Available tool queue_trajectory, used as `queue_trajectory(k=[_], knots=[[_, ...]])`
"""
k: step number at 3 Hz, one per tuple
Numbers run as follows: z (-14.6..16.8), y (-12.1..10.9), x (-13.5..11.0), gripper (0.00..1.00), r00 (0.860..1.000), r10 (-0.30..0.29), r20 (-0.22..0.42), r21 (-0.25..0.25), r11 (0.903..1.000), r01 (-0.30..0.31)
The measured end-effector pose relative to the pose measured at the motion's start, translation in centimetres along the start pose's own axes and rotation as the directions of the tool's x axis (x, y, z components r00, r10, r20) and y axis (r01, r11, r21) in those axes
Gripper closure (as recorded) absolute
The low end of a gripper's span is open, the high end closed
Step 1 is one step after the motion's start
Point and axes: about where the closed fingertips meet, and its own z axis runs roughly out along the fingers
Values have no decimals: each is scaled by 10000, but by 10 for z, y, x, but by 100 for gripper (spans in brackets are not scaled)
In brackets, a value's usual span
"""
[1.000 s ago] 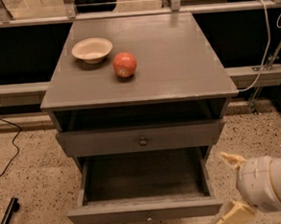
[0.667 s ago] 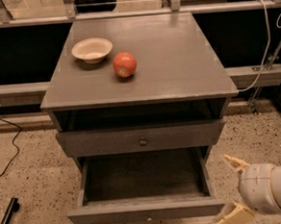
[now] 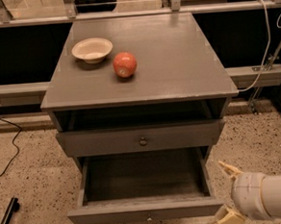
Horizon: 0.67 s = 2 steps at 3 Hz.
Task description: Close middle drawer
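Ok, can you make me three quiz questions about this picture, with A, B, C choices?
1. Where is the tool?
A. high up on the left
B. low on the right, beside the middle drawer
C. top centre

2. What colour is the apple?
A. red
B. green
C. blue

3. The middle drawer is:
A. shut
B. pulled out
C. missing

Answers:
1. B, it sits by the drawer's right front corner.
2. A, its skin looks red.
3. B, you can see down into its empty box.
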Motion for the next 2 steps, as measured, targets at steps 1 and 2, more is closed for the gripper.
queue_trajectory(k=[1, 2], knots=[[49, 17, 26, 0, 9958, 26, 912, 409, 9991, -64], [63, 19, 31, 0, 9906, -408, 1306, 632, 9975, 328]])
